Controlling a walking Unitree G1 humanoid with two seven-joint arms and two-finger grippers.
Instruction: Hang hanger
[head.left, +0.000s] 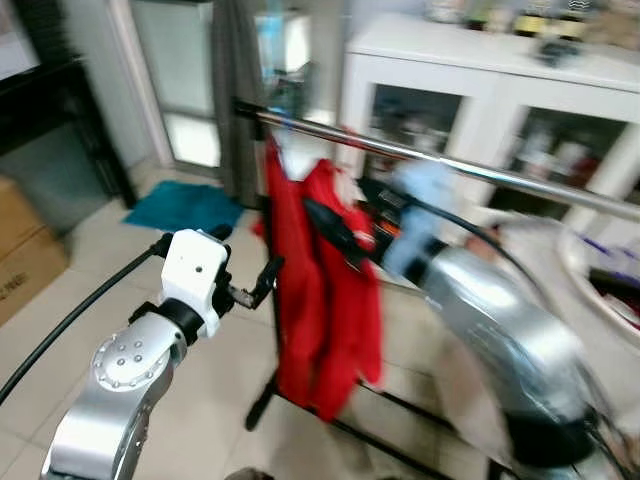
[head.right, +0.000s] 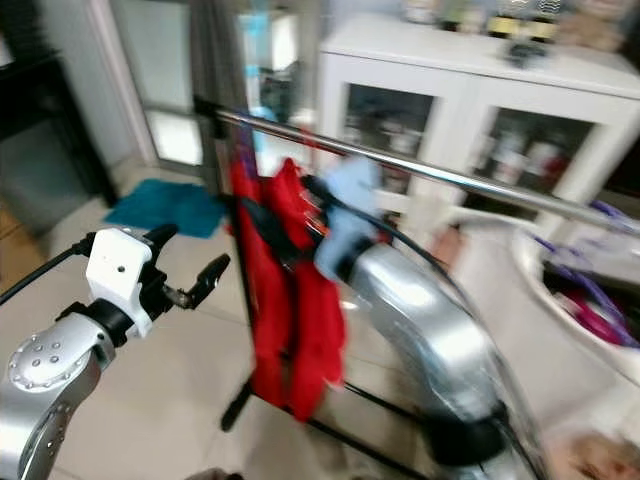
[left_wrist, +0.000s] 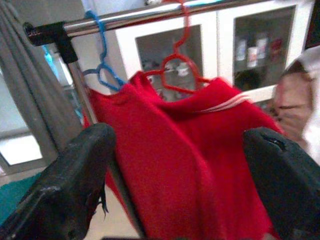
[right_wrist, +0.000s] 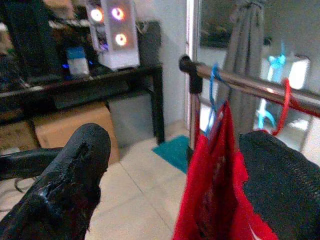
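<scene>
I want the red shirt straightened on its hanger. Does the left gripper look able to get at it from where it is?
Probably yes: the left gripper is open, facing the red shirt on the rail, with nothing between them.

Red garments (head.left: 325, 290) crowding rail (head.left: 480, 170)

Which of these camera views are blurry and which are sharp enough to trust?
Left and right eye views: the right arm is heavily motion-smeared, the white cabinet soft; the left gripper is fairly crisp. Left wrist view: the red garment and red hanger read mildly soft. Right wrist view: the rail is fairly clear, the nearby black fingers out of focus.
</scene>
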